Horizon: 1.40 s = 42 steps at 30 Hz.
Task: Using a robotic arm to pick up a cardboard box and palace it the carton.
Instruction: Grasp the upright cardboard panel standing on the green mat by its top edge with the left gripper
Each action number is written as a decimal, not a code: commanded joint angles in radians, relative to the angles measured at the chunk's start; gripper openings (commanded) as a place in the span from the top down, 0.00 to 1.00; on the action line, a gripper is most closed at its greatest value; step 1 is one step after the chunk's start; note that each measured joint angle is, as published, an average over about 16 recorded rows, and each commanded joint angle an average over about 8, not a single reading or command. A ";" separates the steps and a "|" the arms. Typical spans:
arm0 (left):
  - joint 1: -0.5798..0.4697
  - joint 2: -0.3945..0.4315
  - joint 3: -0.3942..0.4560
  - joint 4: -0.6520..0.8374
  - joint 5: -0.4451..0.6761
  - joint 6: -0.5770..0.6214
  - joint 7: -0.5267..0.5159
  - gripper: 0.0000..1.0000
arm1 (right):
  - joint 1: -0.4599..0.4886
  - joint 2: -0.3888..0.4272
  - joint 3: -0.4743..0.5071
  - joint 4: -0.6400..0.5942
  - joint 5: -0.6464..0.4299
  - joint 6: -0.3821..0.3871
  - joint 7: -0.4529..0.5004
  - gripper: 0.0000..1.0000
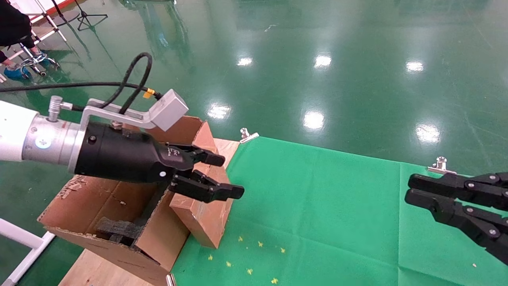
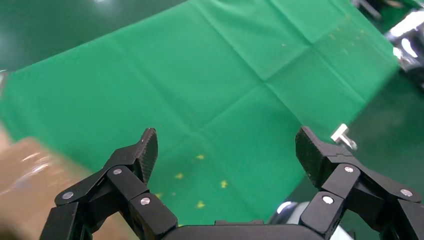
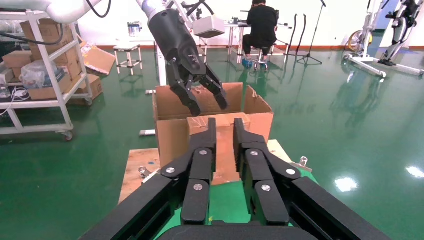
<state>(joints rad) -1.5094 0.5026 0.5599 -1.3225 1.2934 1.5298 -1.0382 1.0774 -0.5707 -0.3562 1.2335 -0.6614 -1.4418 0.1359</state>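
Note:
The small cardboard box (image 1: 202, 222) stands tilted on the green cloth, leaning against the outer wall of the large carton (image 1: 158, 234). The carton holds black foam (image 1: 119, 228). My left gripper (image 1: 231, 176) on the white robotic arm (image 1: 16, 133) is open and empty, just above the box's upper end. In the left wrist view the left gripper (image 2: 227, 145) holds nothing and looks over green cloth. The right wrist view shows the box (image 3: 224, 155), the carton (image 3: 172, 135) and the left gripper (image 3: 207, 102) above them. My right gripper (image 1: 410, 190) is parked at the right, nearly shut and empty.
Green cloth (image 1: 317, 206) covers the table, held by metal clips (image 1: 248, 135) (image 1: 440, 165), with small yellow marks (image 1: 254, 258) near the front. The carton sits on a wooden board (image 1: 91, 272). A person (image 3: 262, 25) and shelving (image 3: 45, 75) stand beyond on the green floor.

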 commanded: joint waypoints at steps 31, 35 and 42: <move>-0.408 0.153 0.567 0.047 0.362 0.049 -0.568 0.00 | 0.000 0.000 0.000 0.000 0.000 0.000 0.000 1.00; -0.410 0.168 0.602 0.066 0.353 0.038 -0.572 0.00 | 0.000 0.000 0.000 0.000 0.000 0.000 0.000 1.00; -0.397 0.197 0.636 0.107 0.357 0.022 -0.566 0.00 | 0.000 0.000 0.000 0.000 0.000 0.000 0.000 1.00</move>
<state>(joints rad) -1.9072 0.6994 1.1934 -1.2131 1.6496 1.5531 -1.6029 1.0774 -0.5707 -0.3563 1.2334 -0.6613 -1.4417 0.1358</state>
